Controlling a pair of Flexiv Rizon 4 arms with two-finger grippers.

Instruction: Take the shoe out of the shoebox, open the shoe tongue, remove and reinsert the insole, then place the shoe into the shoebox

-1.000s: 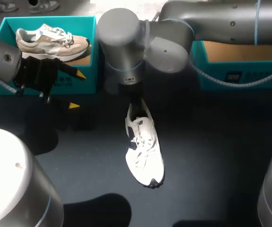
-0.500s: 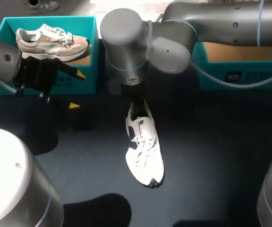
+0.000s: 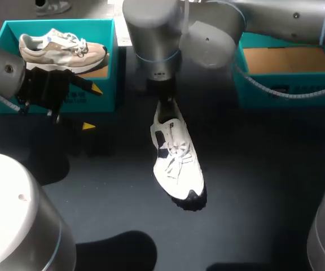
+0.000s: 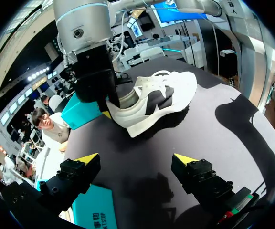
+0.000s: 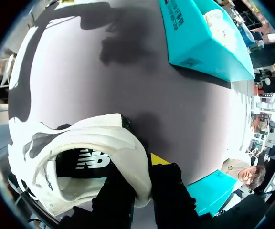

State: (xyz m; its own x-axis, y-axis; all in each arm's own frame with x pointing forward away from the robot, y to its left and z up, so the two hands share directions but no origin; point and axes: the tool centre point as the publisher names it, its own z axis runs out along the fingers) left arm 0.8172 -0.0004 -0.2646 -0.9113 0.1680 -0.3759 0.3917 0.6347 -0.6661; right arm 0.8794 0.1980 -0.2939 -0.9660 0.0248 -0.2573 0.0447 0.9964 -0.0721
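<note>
Two fingers of right gripper [image 5: 144, 177] are pinching just the heel collar of the white shoe [image 3: 176, 164], one inside, one outside. Shoe's hanging above mid-surface [image 3: 253, 186], toe pointing away from arm. Risk: w/ so thin a hold, shoe's liable to pivot or slip out while lifted. Left gripper [image 4: 135, 158] is hanging wide open, empty, beside teal shoebox [image 3: 103, 73].

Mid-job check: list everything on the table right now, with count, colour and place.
white shoe: 1, white with dark patches, just above mid-table, held at a slant.
beige shoe: 1, beige and white, inside the left shoebox.
left shoebox: 1, teal, far left.
right box: 1, teal, brown inside, far right.
table: 1, dark.
left gripper: 1, black, yellow tips, open, before the left shoebox.
right gripper: 1, black, shut on the white shoe's heel.
</note>
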